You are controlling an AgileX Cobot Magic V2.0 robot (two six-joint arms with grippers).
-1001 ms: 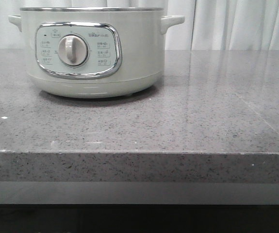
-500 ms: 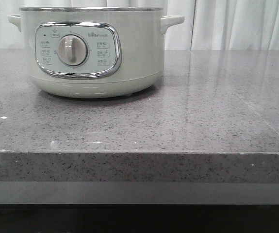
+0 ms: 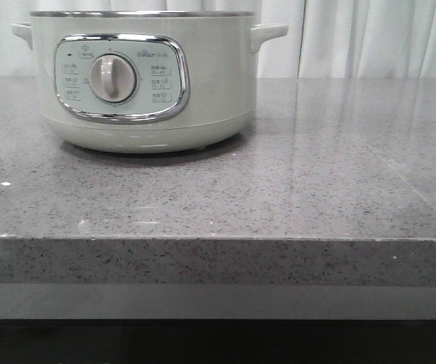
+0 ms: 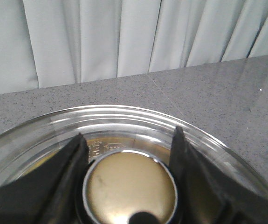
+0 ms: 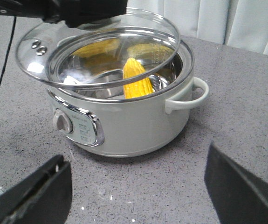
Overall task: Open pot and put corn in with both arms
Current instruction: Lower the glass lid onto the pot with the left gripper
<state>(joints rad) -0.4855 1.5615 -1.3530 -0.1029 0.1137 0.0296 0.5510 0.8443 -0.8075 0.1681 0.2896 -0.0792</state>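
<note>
The pale grey-green pot [image 3: 142, 83] stands at the back left of the counter; its top rim shows in the front view. In the right wrist view the pot [image 5: 124, 121] is open, and the yellow corn [image 5: 136, 81] stands inside it, leaning on the steel wall. My left gripper [image 4: 128, 135] is shut on the brass knob [image 4: 130, 186] of the glass lid [image 4: 124, 119]. It holds the lid [image 5: 96, 46] tilted just above the pot's rim. My right gripper [image 5: 136, 158] is open and empty, over the counter in front of the pot.
The grey speckled counter [image 3: 293, 189] has its front edge [image 3: 218, 241] near me. White curtains [image 3: 369, 38] hang behind it. A black cable [image 5: 3, 70] runs down beside the pot in the right wrist view.
In the front view the pot has shifted and turned very slightly to the left. Neither gripper shows in that view.
</note>
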